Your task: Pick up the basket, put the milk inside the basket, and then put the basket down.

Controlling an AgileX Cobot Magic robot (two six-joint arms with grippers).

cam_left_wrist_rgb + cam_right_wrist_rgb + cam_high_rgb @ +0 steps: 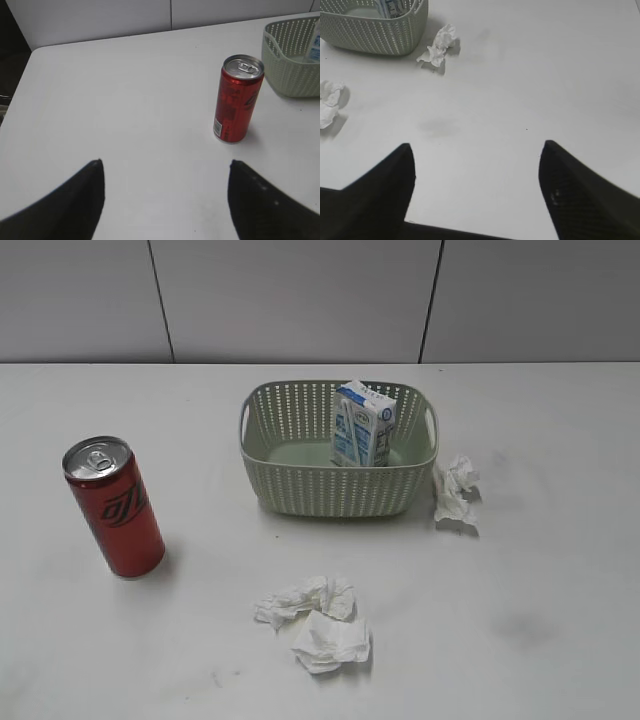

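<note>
I see the basket point(339, 475) sitting flat on the white table point(540, 580), toward the far middle of the surface. The milk point(362, 426) stands upright inside it, toward the right half, its gabled top rising above the rim. Nothing grips either one.

From the left wrist view, the left gripper point(166, 172) hangs above bare tabletop with its two dark fingers point(80, 200) spread wide and nothing between them. A red soda can point(238, 98) stands upright ahead of it, well apart from the fingers and just left of the basket's corner point(292, 57).

From the right wrist view, the right gripper point(477, 155) is likewise released, fingers point(580, 195) wide apart over empty table surface (a faint grey smudge lies ahead of it). The basket point(375, 30) is at the upper left there, well away.

One crumpled tissue point(456, 490) lies just beside the basket's right end; I cannot tell whether it touches. Two more crumpled tissues point(318, 623) lie together on the near side, apart from the basket.
</note>
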